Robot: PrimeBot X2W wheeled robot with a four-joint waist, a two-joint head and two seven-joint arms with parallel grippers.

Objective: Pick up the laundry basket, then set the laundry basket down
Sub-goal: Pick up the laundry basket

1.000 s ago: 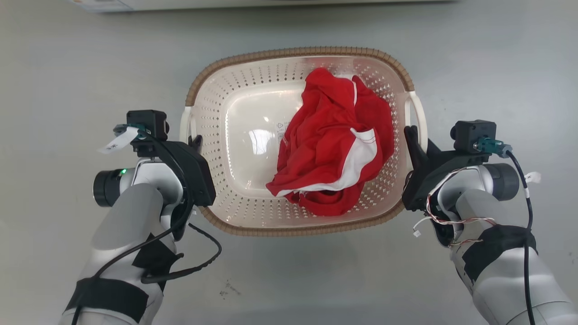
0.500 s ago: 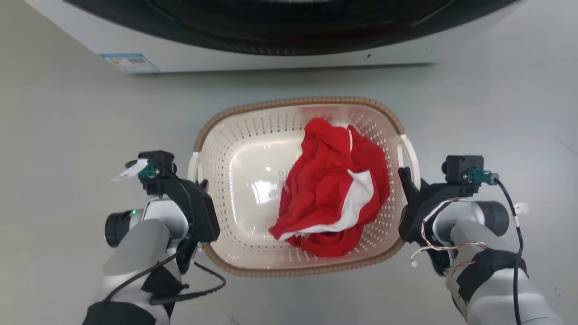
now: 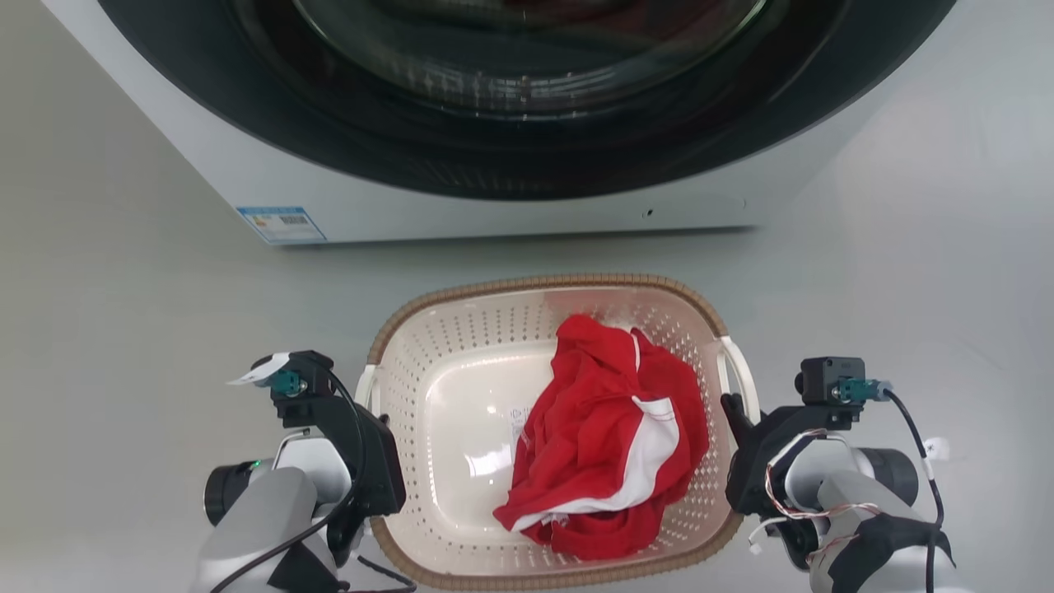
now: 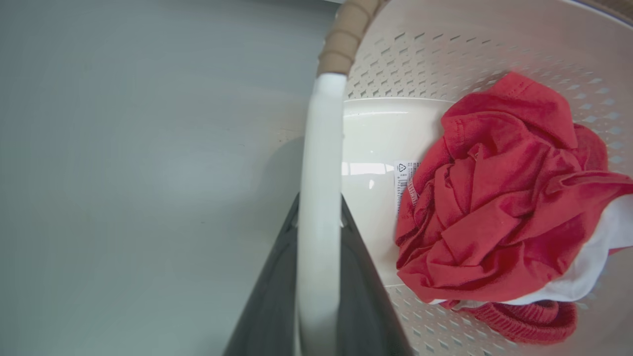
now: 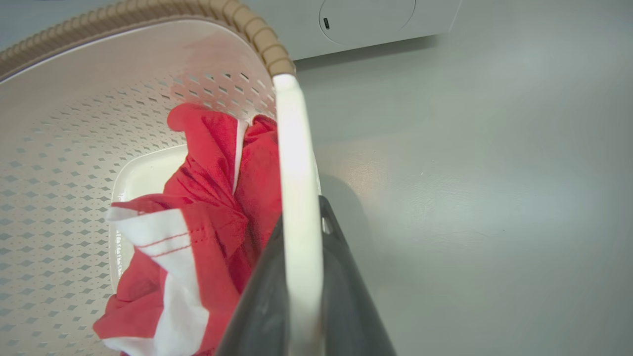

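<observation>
Operator: Grip on each side, please, left first.

Robot: My left gripper (image 4: 319,210) was closed on the laundry basket (image 3: 461,346), its two dark fingers (image 4: 267,296) pinching the white left handle (image 4: 319,148) from either side. My right gripper (image 5: 301,212) was clamped the same way on the white right handle (image 5: 294,148).

Operator: And the basket itself?

Robot: It was between my two arms, straight ahead of me, long sides running left to right and brown woven-look rim (image 3: 543,282) uppermost. Its base was clear of the grey floor (image 3: 123,329).

Operator: Anything inside?

Robot: A crumpled red garment (image 3: 593,428) with white trim lay toward the basket's right end, against the right wall and the near wall. The glossy cream bottom showed at the left end, with a small printed label (image 4: 403,178) on it beside the cloth.

Operator: And beyond?

Robot: A white washing machine (image 3: 494,221) stood past the basket's far edge, a strip of floor between them, its dark round door (image 3: 527,123) facing me and a small blue sticker (image 3: 280,224) near its lower left corner.
</observation>
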